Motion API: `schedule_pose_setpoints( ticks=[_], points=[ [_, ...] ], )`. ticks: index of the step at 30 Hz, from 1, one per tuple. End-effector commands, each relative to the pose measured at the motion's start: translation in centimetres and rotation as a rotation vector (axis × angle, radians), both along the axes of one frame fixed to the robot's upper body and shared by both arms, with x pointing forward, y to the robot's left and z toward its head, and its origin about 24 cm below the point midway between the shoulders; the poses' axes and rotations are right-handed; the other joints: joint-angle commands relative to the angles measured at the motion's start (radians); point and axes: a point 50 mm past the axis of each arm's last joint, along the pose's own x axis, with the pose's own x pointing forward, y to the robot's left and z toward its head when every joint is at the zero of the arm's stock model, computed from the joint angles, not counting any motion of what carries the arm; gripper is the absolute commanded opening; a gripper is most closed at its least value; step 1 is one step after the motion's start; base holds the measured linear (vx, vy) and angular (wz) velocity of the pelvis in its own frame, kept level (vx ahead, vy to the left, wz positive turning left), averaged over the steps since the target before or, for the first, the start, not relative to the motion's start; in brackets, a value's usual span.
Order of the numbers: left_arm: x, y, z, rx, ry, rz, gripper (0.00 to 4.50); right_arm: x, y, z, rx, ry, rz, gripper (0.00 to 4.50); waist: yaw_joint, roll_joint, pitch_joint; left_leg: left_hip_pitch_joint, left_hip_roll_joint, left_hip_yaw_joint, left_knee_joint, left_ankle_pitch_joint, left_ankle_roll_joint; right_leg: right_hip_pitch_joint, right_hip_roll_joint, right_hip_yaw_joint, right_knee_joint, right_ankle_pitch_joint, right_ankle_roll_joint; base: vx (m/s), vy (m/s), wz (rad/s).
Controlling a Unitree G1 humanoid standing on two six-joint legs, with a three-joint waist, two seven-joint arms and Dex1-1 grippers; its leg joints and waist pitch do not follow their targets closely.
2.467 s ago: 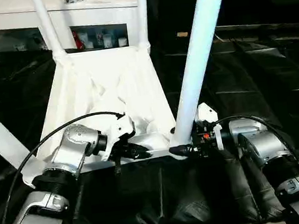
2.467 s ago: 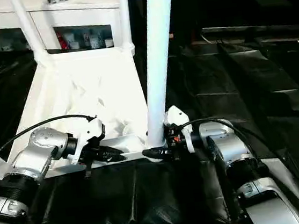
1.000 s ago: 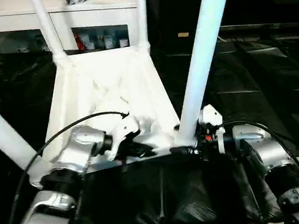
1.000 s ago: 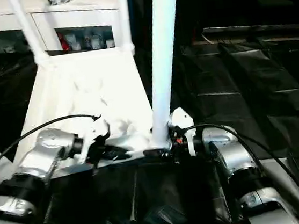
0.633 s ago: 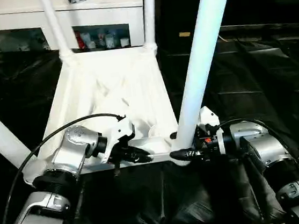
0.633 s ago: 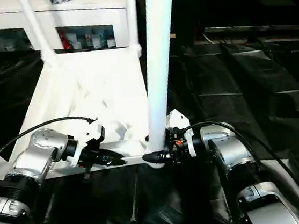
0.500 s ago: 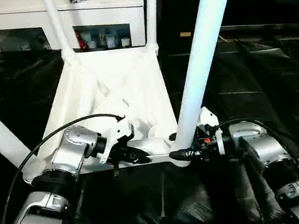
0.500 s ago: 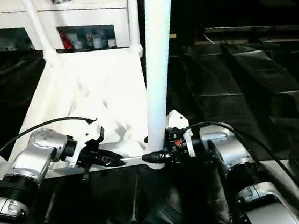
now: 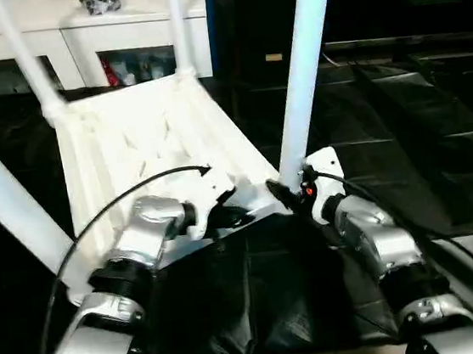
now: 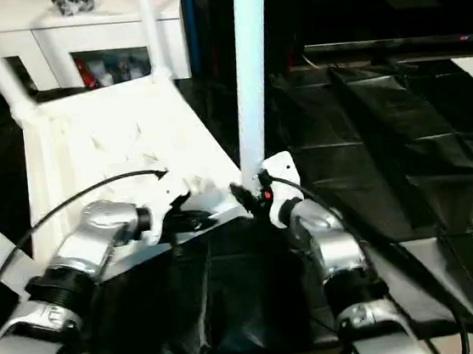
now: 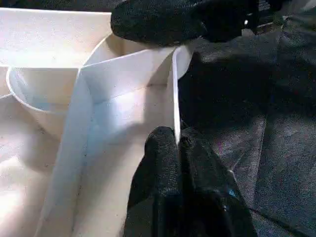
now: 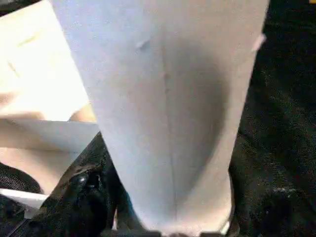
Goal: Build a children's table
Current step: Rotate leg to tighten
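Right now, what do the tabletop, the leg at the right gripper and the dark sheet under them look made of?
Tabletop: white moulded plastic by its thin ribs, slightly glossy. Leg: smooth white tube, probably plastic too; metal cannot be excluded. Sheet: thin black plastic film, creased and shiny.

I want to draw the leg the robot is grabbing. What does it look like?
The leg is a long, smooth white tube, plastic by its look. It stands upright in the near right corner socket of the upside-down tabletop. The right end effector has its black fingers around the bottom of it.
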Motion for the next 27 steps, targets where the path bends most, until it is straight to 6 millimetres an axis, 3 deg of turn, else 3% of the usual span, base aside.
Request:
schedule_pose_setpoints(
  ticks=[1, 4, 8, 11, 16, 18, 21, 23, 25, 26, 27],
  points=[
    [-0.9, -3.8, 0.5, -0.111, 0.002, -0.121, 0.00, -0.8, 3.5, 0.0, 0.037, 0.008, 0.144, 3.35, 0.001, -0.004, -0.052, 0.007, 0.013, -0.009, -0.067, -0.258, 0.024, 0.040, -0.021, 0.022, -0.074, -0.199, -0.203, 0.000, 0.000, 0.00],
    [-1.0, -3.0, 0.8, -0.124, -0.003, -0.166, 0.00, -0.8, 2.0, 0.5, 0.027, -0.004, 0.250, 3.66, 0.003, -0.002, -0.055, 0.007, 0.014, -0.008, -0.064, -0.240, 0.042, 0.045, -0.020, 0.021, -0.069, -0.138, -0.225, 0.000, 0.000, 0.00],
    [-1.3, -2.2, 1.1, -0.147, -0.001, -0.224, 0.00, -1.5, 1.0, 0.7, -0.007, -0.008, 0.394, 4.12, 0.012, -0.002, -0.057, 0.005, 0.014, -0.004, -0.055, -0.177, 0.089, 0.051, -0.019, 0.018, -0.058, -0.028, -0.261, 0.000, 0.000, 0.00],
    [-1.8, -1.2, 1.0, -0.138, 0.015, -0.292, 0.00, -2.1, -0.3, 0.6, -0.020, 0.032, 0.532, 4.12, 0.020, -0.007, -0.054, 0.005, 0.018, 0.000, -0.054, -0.192, 0.102, 0.050, -0.021, 0.017, -0.061, -0.080, -0.263, 0.000, 0.000, 0.00],
    [-2.0, 0.0, 0.9, -0.111, 0.038, -0.341, 0.00, -2.9, -1.1, 0.6, -0.035, 0.096, 0.711, 4.12, 0.032, -0.004, -0.051, 0.010, 0.024, -0.001, -0.059, -0.223, 0.079, 0.042, -0.023, 0.020, -0.065, -0.158, -0.251, 0.000, 0.000, 0.00],
    [-2.1, 0.5, 1.0, -0.105, 0.052, -0.363, 0.00, -3.2, -1.3, 0.6, -0.039, 0.123, 0.785, 3.78, 0.035, -0.008, -0.053, 0.011, 0.023, -0.001, -0.057, -0.216, 0.082, 0.042, -0.023, 0.019, -0.062, -0.148, -0.255, 0.000, 0.000, 0.00],
    [-2.2, 1.0, 1.1, -0.094, 0.061, -0.387, 0.00, -3.3, -1.3, 0.7, -0.032, 0.143, 0.835, 3.75, 0.037, -0.009, -0.053, 0.010, 0.024, 0.000, -0.057, -0.202, 0.081, 0.042, -0.024, 0.019, -0.059, -0.125, -0.263, 0.000, 0.000, 0.00],
    [-2.2, 1.2, 1.1, -0.091, 0.064, -0.395, 0.00, -3.3, -1.2, 0.8, -0.021, 0.153, 0.857, 3.38, 0.038, -0.009, -0.053, 0.009, 0.023, 0.000, -0.057, -0.201, 0.080, 0.043, -0.025, 0.019, -0.058, -0.124, -0.265, 0.000, 0.000, 0.00],
    [-2.2, 1.2, 1.1, -0.089, 0.069, -0.401, 0.00, -3.3, -1.1, 0.8, -0.016, 0.159, 0.868, 3.35, 0.040, -0.010, -0.054, 0.010, 0.023, 0.000, -0.056, -0.187, 0.080, 0.043, -0.026, 0.020, -0.057, -0.112, -0.268, 0.000, 0.000, 0.00],
    [-2.2, 1.3, 1.1, -0.089, 0.071, -0.405, 0.00, -3.3, -1.0, 0.8, -0.012, 0.165, 0.882, 3.28, 0.041, -0.018, -0.055, 0.009, 0.023, 0.001, -0.055, -0.177, 0.085, 0.045, -0.026, 0.019, -0.055, -0.099, -0.271, 0.000, 0.000, 0.00],
    [-2.2, 1.3, 1.1, -0.089, 0.072, -0.407, 0.00, -3.3, -1.0, 0.8, -0.009, 0.168, 0.889, 3.16, 0.044, -0.013, -0.056, 0.009, 0.023, 0.000, -0.054, -0.164, 0.090, 0.045, -0.026, 0.019, -0.052, -0.086, -0.273, 0.000, 0.000, 0.00]
  ],
)
